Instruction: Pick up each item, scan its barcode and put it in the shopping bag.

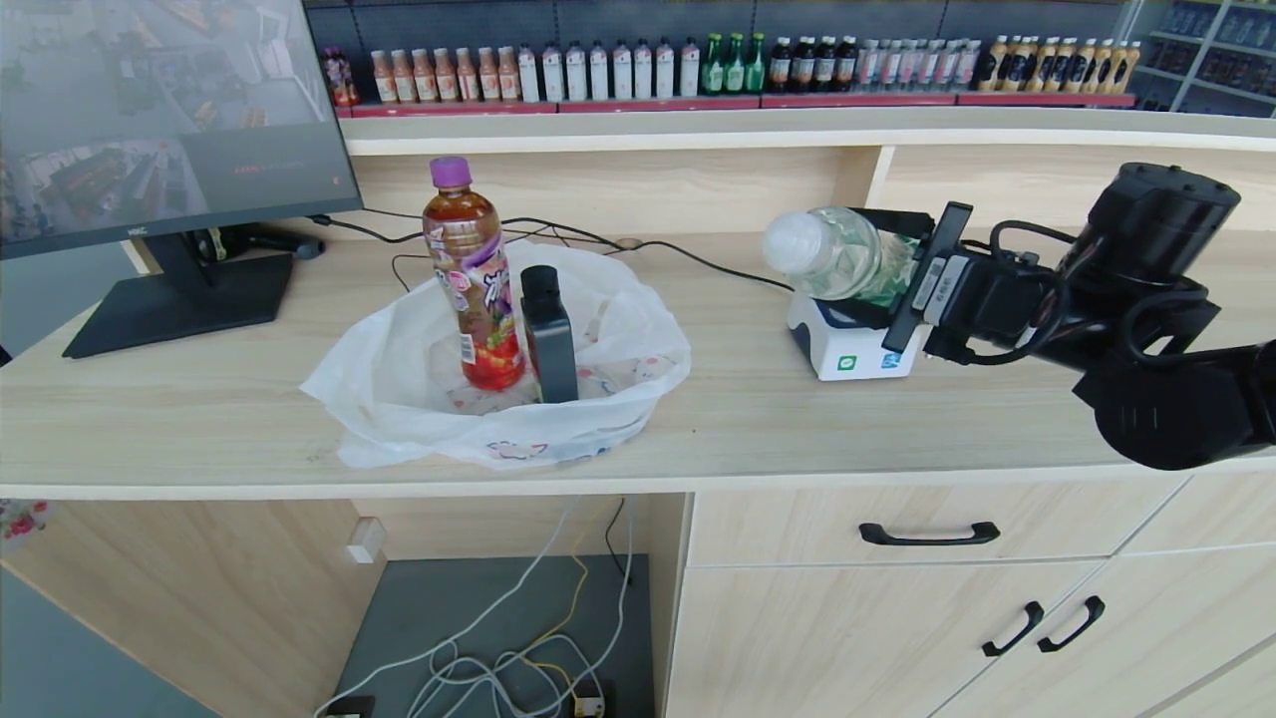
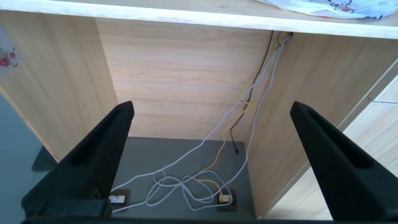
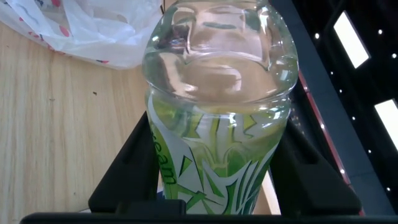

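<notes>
The light wooden bench (image 1: 897,419) carries a crumpled white plastic shopping bag (image 1: 623,339), a white box-shaped scanner (image 1: 847,357), a black monitor stand (image 1: 189,299) and thin black cables (image 1: 698,261).

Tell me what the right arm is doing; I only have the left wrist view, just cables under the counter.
Observer: The right gripper is shut on a clear bottle with a green label, holding it on its side over the white scanner.
Operator: What's in the bag?
Observer: A purple-capped tea bottle and a dark bottle stand upright, side by side, in the shopping bag.
Operator: Where's the bag from the scanner?
Observer: On the same counter, to the robot's left of the scanner, apart from it.
</notes>
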Available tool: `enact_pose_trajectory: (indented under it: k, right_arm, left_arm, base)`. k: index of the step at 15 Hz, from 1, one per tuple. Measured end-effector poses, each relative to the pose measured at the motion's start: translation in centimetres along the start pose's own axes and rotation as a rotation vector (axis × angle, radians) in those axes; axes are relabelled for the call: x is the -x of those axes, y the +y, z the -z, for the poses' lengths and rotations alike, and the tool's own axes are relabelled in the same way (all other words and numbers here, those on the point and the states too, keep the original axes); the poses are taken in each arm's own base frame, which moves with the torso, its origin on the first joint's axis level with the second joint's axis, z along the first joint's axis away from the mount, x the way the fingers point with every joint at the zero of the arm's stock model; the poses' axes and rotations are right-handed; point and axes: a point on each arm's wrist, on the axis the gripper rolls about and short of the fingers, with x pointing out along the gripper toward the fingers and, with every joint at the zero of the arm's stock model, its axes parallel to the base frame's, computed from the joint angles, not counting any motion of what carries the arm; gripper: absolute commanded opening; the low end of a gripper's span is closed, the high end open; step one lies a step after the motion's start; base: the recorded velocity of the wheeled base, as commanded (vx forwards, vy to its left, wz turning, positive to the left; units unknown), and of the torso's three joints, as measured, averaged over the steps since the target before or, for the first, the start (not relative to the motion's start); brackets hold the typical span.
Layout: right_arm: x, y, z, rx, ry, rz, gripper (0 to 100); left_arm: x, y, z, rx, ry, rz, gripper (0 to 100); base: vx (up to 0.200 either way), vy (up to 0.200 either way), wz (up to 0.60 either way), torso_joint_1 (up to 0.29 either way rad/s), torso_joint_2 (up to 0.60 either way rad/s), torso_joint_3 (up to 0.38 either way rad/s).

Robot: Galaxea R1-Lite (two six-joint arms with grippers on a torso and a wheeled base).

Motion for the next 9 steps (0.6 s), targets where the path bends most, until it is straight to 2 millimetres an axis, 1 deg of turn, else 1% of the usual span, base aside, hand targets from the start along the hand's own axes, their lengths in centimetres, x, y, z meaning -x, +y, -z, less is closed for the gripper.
enact_pose_trajectory:
  k: [4, 7, 9]
  right_arm:
    - [0.5, -1.3, -1.3, -0.039, -0.007, 0.029, 0]
    - [2.0, -2.4, -3.0, -0.153, 0.065, 0.115, 0]
    - [2.6, -2.9, -4.4, -0.21, 0.045, 0.171, 0]
  left_arm:
    - [0.0, 0.0, 0.0, 0.0, 0.0, 0.0, 100]
    - [0.0, 0.0, 0.0, 0.0, 0.0, 0.0, 100]
    - [0.0, 0.0, 0.0, 0.0, 0.0, 0.0, 100]
  base:
    - [0.0, 0.0, 0.0, 0.0, 0.0, 0.0]
    - [0.0, 0.0, 0.0, 0.0, 0.0, 0.0]
    - [0.0, 0.0, 0.0, 0.0, 0.0, 0.0]
